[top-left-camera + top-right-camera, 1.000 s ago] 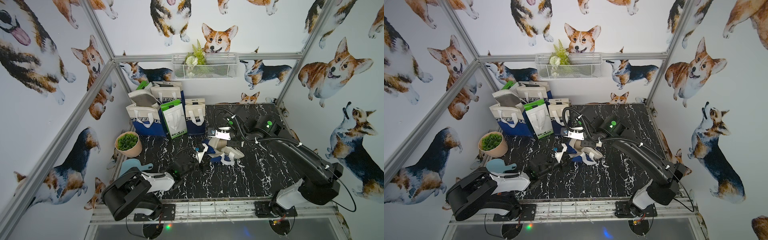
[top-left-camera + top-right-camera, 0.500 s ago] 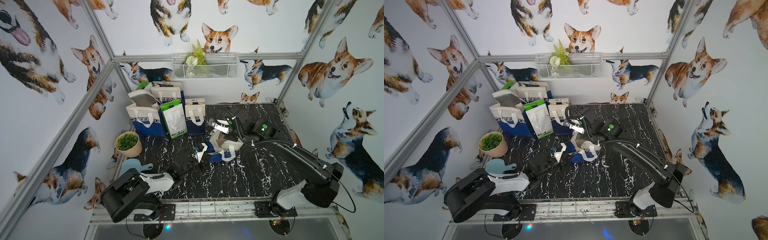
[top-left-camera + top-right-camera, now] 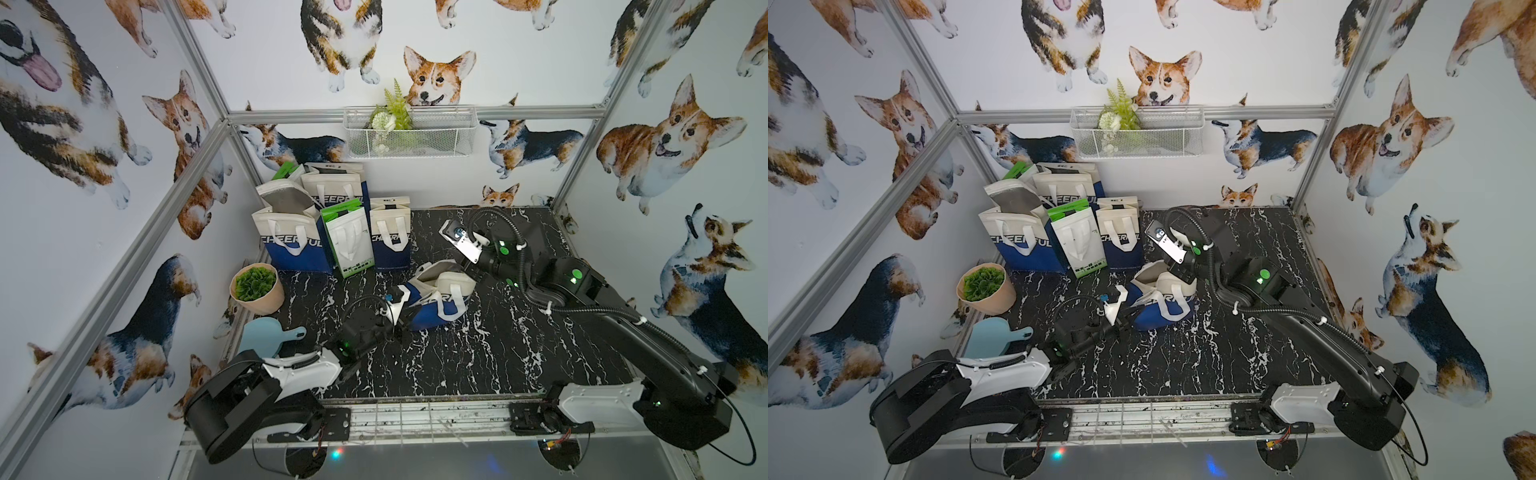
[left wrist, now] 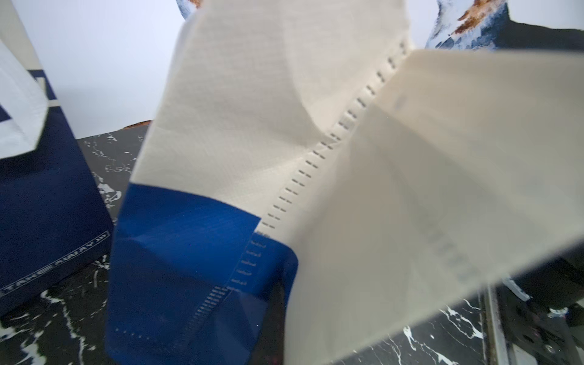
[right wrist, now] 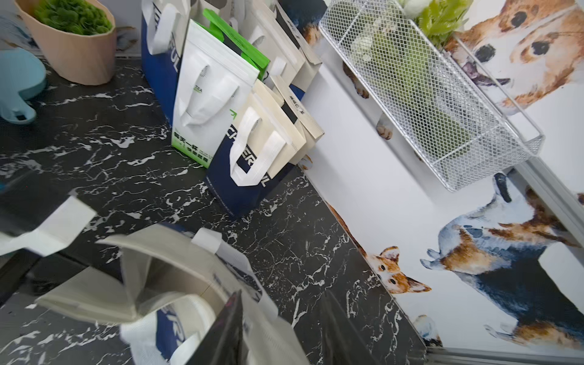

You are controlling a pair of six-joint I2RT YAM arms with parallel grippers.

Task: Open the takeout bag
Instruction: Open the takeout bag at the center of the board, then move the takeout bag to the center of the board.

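Both top views, left pincer (image 3: 400, 323) pinching takeout bag (image 3: 436, 297), right pincer (image 3: 465, 273) spread at rim

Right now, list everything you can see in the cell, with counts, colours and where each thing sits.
takeout bag: one, cream over blue, tilted mid-table, mouth partly spread
cream-and-navy bags: three as far as I can tell, standing at the back left
green-and-white bags: one at the front of that group, with the green edge of a second behind
potted plant: one, green in a beige pot, at the table's left edge
paddle board: one, light blue, lying in front of the plant
wire basket: one, white, on the back wall, holding greenery
table: one, black marbled
left gripper: shut on the takeout bag
right gripper: open, at the bag's mouth
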